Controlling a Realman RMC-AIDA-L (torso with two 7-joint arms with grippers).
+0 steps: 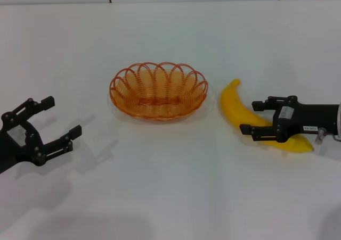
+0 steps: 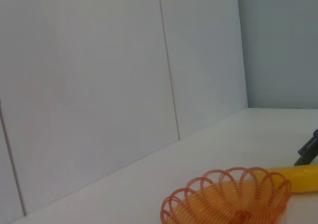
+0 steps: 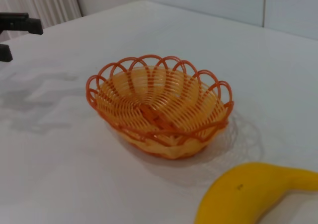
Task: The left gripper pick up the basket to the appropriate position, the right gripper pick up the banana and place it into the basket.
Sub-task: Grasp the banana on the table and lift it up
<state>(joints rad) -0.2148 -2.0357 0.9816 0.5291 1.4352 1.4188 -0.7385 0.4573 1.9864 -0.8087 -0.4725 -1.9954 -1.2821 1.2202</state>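
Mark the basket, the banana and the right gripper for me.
basket (image 1: 158, 106), head view, near rim.
banana (image 1: 233, 102), head view, bare upper half.
right gripper (image 1: 258, 117), head view, between its open fingertips, straddling the banana.

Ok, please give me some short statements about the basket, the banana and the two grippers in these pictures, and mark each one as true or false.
1. The basket is empty. True.
2. The banana lies inside the basket. False: it lies on the table, beside the basket on the robot's right.
3. The left gripper holds the basket rim. False: it is open and apart from the basket, on the robot's left.
4. The right gripper is open, with its fingers around the banana. True.
5. The banana is lifted clear of the table. False: it rests on the table.
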